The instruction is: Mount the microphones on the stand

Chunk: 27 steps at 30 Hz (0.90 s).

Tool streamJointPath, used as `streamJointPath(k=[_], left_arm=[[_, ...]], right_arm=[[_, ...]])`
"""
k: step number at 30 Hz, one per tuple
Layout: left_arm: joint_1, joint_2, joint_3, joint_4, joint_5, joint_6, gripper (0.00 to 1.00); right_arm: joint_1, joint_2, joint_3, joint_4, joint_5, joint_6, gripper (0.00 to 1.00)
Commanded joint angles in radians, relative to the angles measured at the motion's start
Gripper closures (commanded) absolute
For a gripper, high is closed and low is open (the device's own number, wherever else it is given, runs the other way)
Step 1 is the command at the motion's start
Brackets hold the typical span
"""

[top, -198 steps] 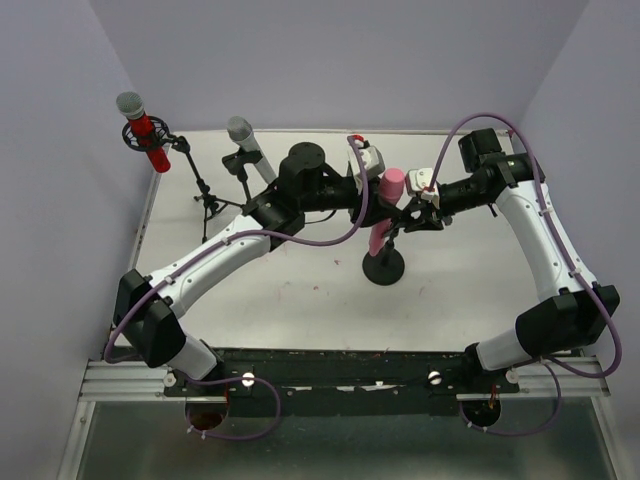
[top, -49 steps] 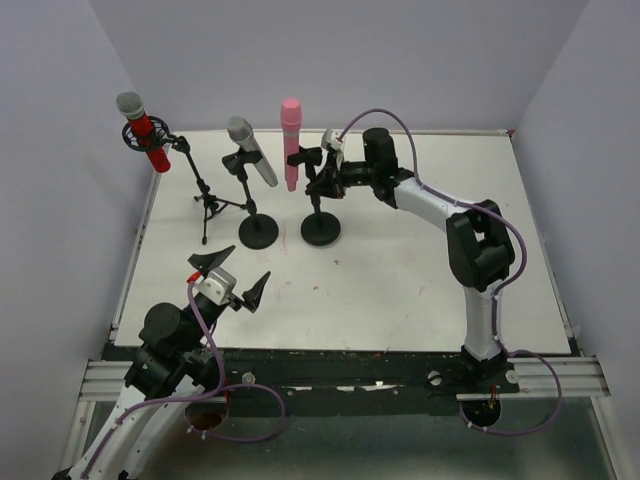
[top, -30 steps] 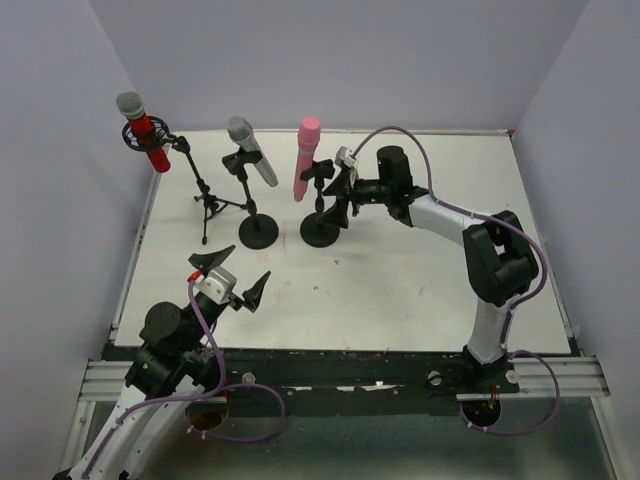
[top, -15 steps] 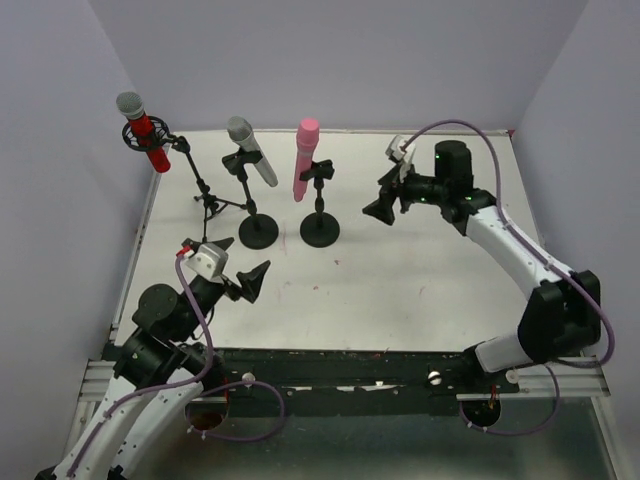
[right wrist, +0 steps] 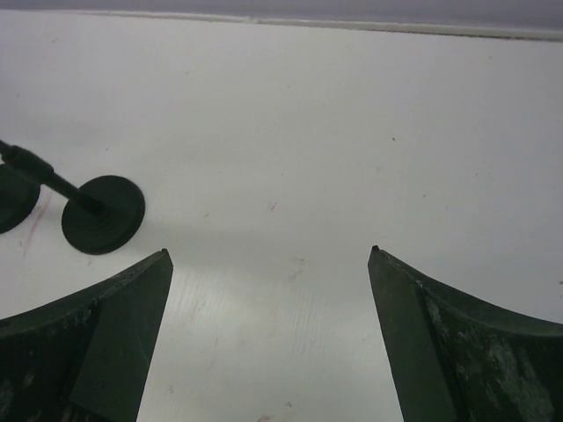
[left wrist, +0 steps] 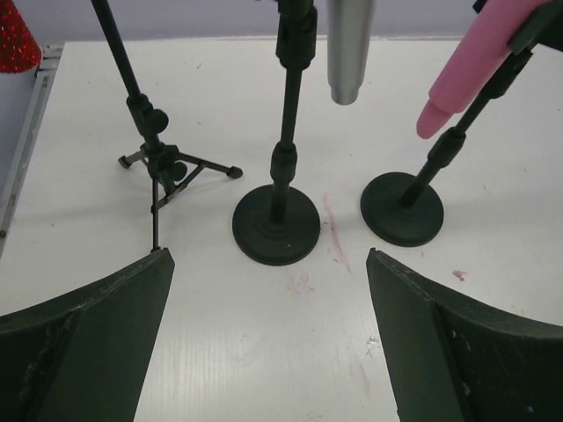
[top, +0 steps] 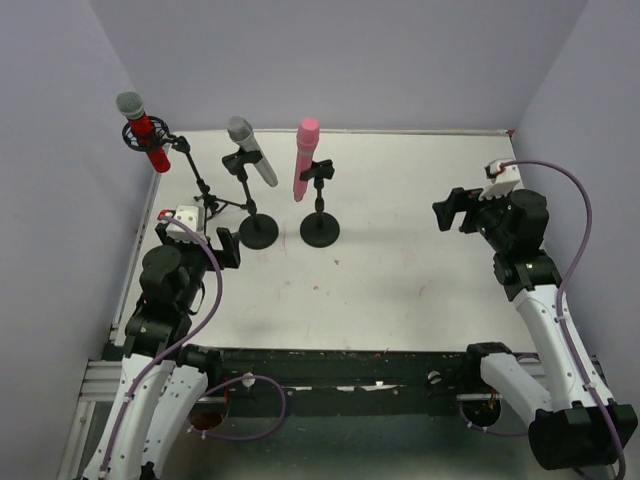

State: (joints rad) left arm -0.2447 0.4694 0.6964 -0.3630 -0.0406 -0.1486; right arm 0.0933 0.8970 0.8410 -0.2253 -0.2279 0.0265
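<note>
In the top view all three mics sit clipped on their stands (top: 320,230) at upper left: red mic (top: 148,135), silver mic (top: 250,150), pink mic (top: 303,160). The left gripper (left wrist: 268,253), jaws apart and empty, is near them, below; the right gripper (right wrist: 268,251), likewise, is well apart at right.

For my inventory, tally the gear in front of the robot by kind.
Mics: 3 (red mic, silver mic, pink mic)
Stands: 3 (tripod stand, left round stand, right round stand)
Total: 6
</note>
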Motion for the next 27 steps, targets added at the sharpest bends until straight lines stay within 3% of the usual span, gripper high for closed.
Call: streamJointPath(k=[1,4,11,27], left_arm=[[0.035,-0.069,-0.057,0.004,0.041,-0.032,0.01],[0.035,-0.112,-0.083,0.030,0.081,-0.016,0.01],[0.035,-0.124,-0.095,0.045,0.090,0.009,0.01],[0.035,-0.267,-0.182,0.079,0.108,-0.005,0.01]], right_arm=[[-0.066,-0.049,-0.101,0.101,0.052,0.144,0.00],[-0.086,-0.079,-0.146,0.130,0.016,0.182,0.00],[-0.130,-0.092,-0.140,0.127,0.117,0.193,0.00],[-0.142,-0.139,-0.157,0.130,0.096,0.178,0.00]])
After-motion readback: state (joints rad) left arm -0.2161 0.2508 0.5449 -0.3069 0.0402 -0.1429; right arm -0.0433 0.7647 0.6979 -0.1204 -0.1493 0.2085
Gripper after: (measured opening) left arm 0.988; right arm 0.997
